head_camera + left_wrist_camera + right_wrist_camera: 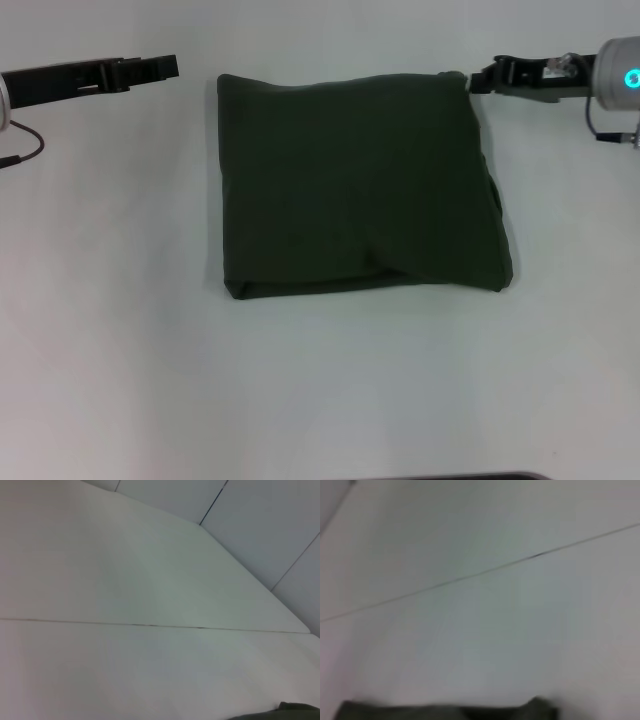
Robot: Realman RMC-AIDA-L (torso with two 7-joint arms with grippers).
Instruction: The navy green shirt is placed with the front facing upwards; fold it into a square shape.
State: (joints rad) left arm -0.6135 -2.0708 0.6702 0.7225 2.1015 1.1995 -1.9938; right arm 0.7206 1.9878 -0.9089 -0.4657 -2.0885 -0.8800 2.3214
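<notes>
The shirt lies in the middle of the white table, folded into a rough square. No lettering, collar or sleeve shows; only plain dark green cloth faces up. Its far edge runs fairly straight from corner to corner. The left edge is straight and drops to a neat near-left corner. The right edge slants outward toward the near side, so the near-right corner bulges past the far one, and a lower layer peeks out along that side. Along the near edge a fold line shows where the top layer overlaps the one beneath, with a soft diagonal crease running to the near-right corner. The cloth looks matte and soft, slightly puffed rather than pressed flat.

The left gripper hangs off the far-left corner of the shirt, apart from it, with bare table between them; whether its fingers are spread or closed cannot be told. The right gripper sits right at the far-right corner of the shirt, its tip at the cloth's edge; its finger state cannot be told either.

Wide bare table surrounds the shirt on the near side and both flanks. A thin seam crosses the tabletop in the left wrist view.
</notes>
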